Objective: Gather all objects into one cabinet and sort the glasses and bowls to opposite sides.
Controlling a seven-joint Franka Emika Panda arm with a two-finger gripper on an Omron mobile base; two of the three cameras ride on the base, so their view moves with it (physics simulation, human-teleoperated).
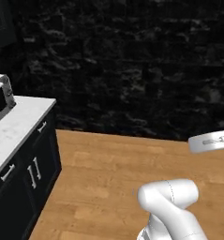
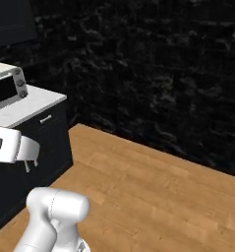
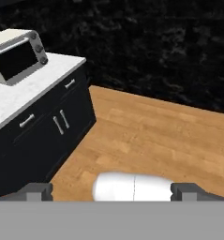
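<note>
The glasses, the bowls and the other objects are out of view. A black wall cabinet (image 2: 10, 20) shows just its lower corner at the top left, above the counter. In the hand view my gripper (image 3: 112, 192) is open, its two dark fingertips (image 3: 38, 191) far apart with nothing between them. It hangs over the wooden floor and looks toward the counter's end and the dark wall. My white arm (image 1: 172, 199) rises at the lower right of the left base view.
A white counter (image 1: 17, 124) carries a silver toaster oven (image 3: 16, 55) on the left. Black drawers and low doors with short handles (image 3: 62, 123) sit beneath it. A wide wooden floor (image 3: 160, 136) runs to a black stone wall (image 1: 132, 70).
</note>
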